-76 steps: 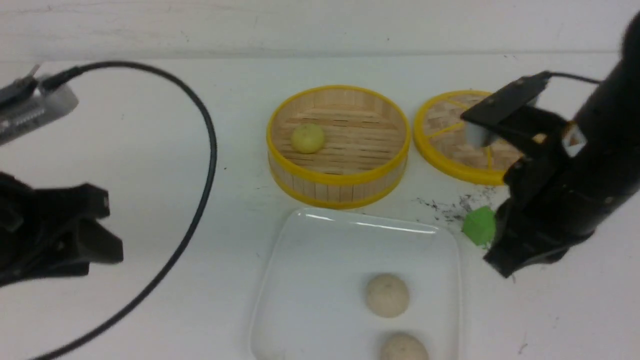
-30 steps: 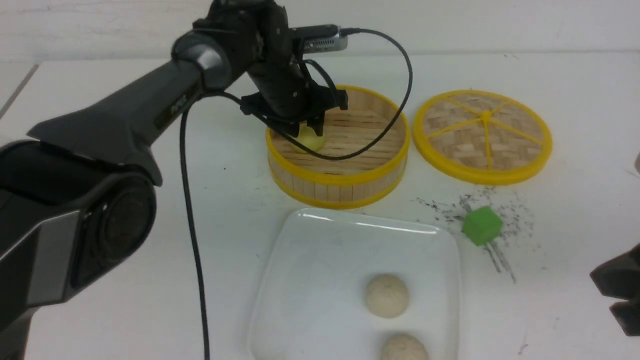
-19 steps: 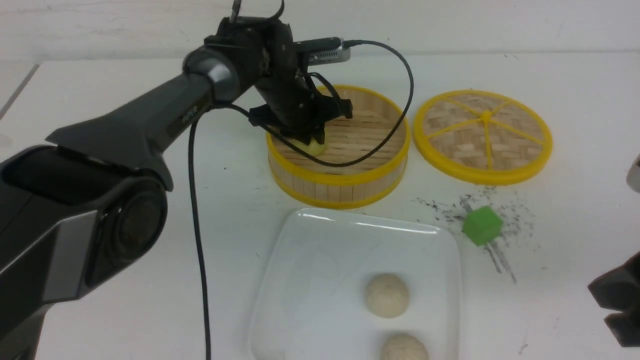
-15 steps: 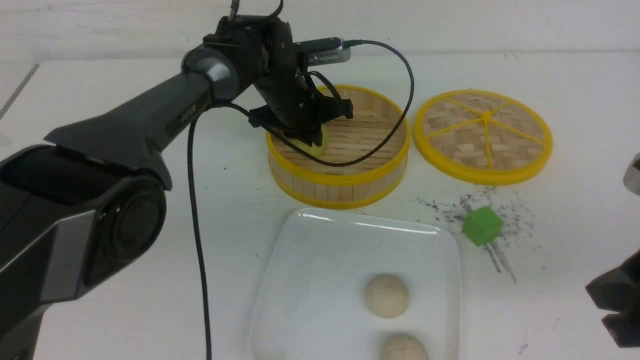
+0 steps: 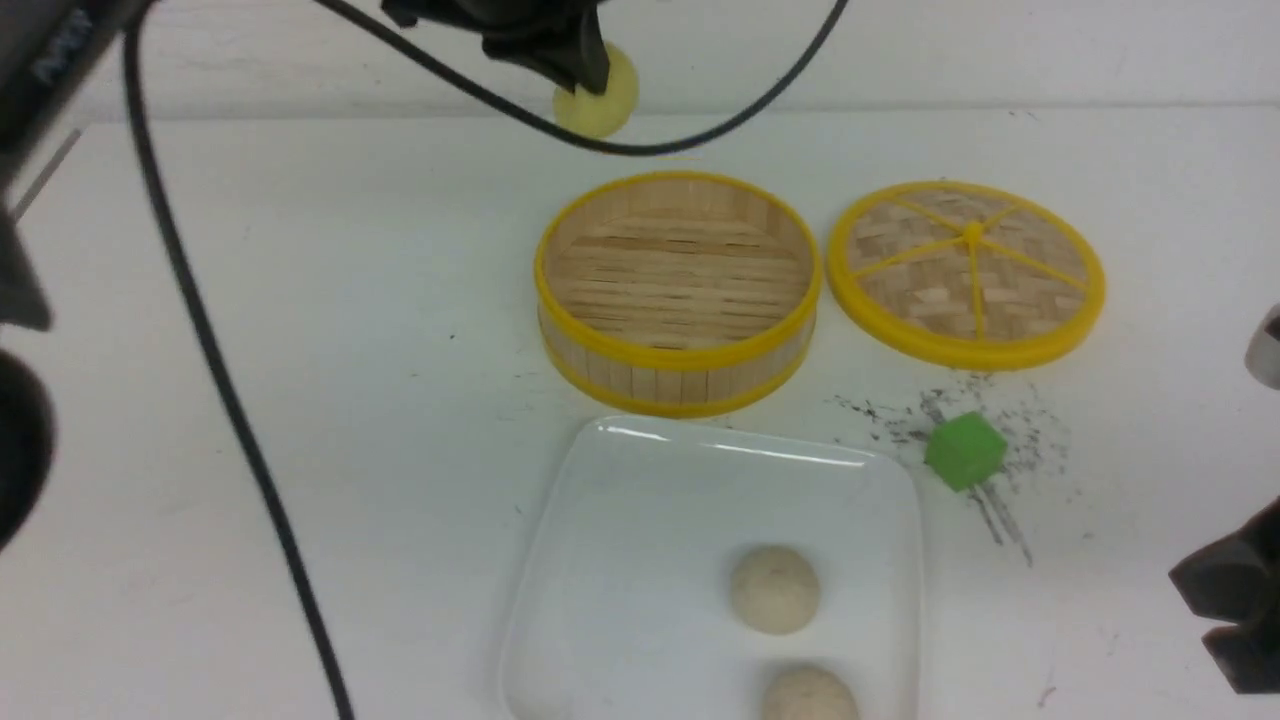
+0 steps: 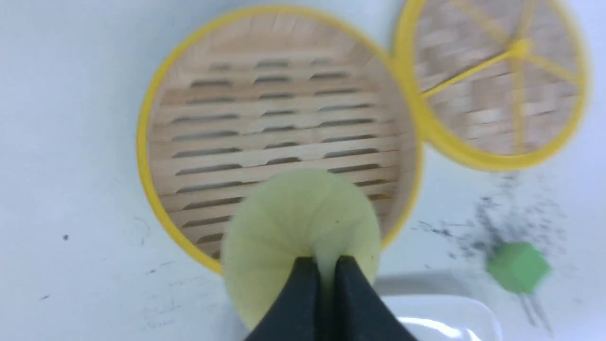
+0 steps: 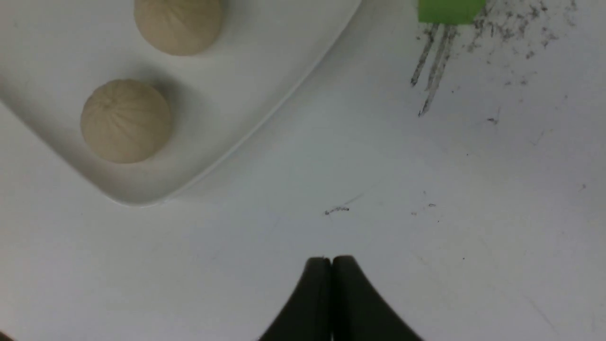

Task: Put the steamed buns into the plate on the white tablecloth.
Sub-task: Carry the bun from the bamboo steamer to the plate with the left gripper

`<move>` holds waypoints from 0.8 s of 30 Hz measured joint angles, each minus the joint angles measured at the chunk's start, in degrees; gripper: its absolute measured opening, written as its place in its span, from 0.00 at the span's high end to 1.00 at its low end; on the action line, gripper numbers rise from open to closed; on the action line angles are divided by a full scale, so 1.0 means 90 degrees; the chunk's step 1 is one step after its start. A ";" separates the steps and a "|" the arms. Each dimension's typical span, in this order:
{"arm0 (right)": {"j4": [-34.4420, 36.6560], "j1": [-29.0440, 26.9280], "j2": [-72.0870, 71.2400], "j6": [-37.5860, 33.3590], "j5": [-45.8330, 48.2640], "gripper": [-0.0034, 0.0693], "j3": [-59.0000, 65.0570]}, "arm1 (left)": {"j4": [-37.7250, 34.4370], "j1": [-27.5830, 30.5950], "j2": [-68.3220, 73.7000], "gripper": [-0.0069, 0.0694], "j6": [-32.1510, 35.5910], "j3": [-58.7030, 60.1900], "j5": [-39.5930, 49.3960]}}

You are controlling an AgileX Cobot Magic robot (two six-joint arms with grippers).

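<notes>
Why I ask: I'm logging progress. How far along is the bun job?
Done: two speckled buns lie in the plate. In hand: the left end effector is shut on the yellow bun, above the empty steamer. Left: carry it over the plate and release. The right end effector is shut, empty, beside the plate.

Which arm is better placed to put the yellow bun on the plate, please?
Left: the left claw grips the yellow bun above the steamer; the right claw is shut, empty, beside the plate.
</notes>
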 joint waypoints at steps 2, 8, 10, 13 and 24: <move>0.0000 0.0000 0.0000 0.0000 0.0000 0.93 0.0000 | -0.0246 -0.0010 -0.0449 0.89 0.0121 0.0543 0.0000; 0.0000 0.0000 0.0000 0.0000 0.0025 0.92 0.0002 | -0.0329 -0.0371 -0.1320 0.88 0.0484 0.2426 0.0000; 0.0025 0.0000 0.0000 0.0000 0.0025 0.92 0.0002 | -0.0343 -0.0676 -0.1406 0.88 0.0506 0.3189 0.0000; 0.0077 0.0000 0.0000 0.0000 0.0032 0.91 0.0002 | -0.0231 -0.1072 -0.1256 0.88 0.0520 0.4099 -0.0085; 0.0097 0.0000 0.0000 0.0000 0.0046 0.91 0.0002 | 0.0587 -0.1569 -0.0341 0.83 -0.0262 0.5088 -0.1163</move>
